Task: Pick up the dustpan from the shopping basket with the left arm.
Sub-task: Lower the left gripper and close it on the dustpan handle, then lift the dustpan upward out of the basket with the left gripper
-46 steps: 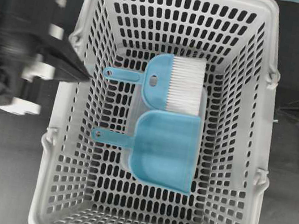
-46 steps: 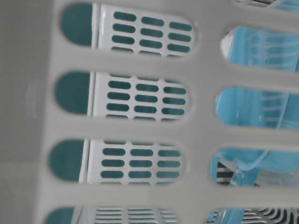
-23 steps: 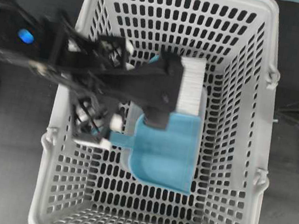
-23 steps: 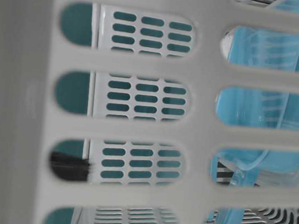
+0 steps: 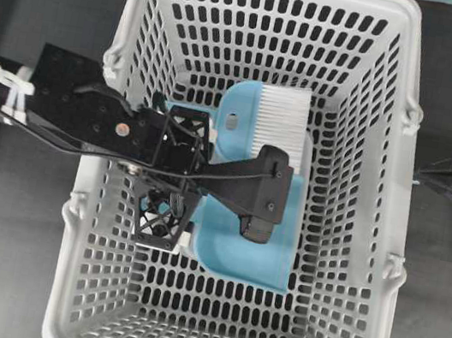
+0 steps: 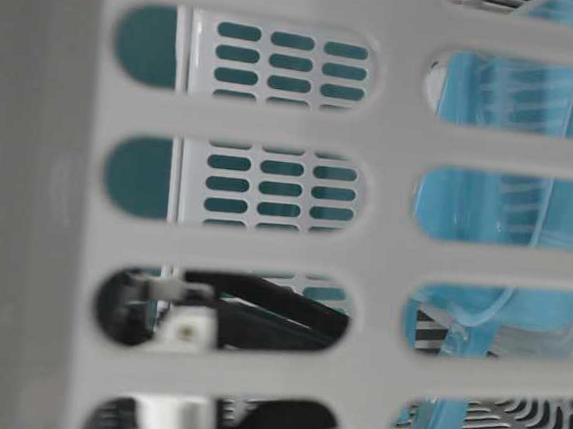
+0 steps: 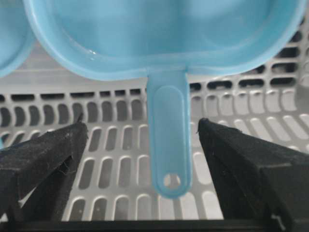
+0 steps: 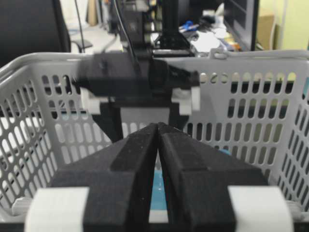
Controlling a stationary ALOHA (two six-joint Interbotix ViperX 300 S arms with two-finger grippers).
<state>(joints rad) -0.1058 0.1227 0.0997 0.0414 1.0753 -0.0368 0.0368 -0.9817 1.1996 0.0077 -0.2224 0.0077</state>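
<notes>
Inside the large grey slotted plastic basket (image 5: pixel 146 25), the left hand (image 7: pixel 142 145) hangs spread wide astride the light blue plastic dustpan (image 7: pixel 164 58)'s thin handle; closing on it comes next, I'd say.

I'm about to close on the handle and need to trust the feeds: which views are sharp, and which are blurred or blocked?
Left wrist view: sharp, the dustpan handle lies clear between the open fingers. Overhead view: crisp and evenly lit, though the left arm covers the handle. Table-level view: the shopping basket wall fills the frame, out of focus. Right wrist view: the right gripper is sharp, the left arm behind it blurred.
</notes>
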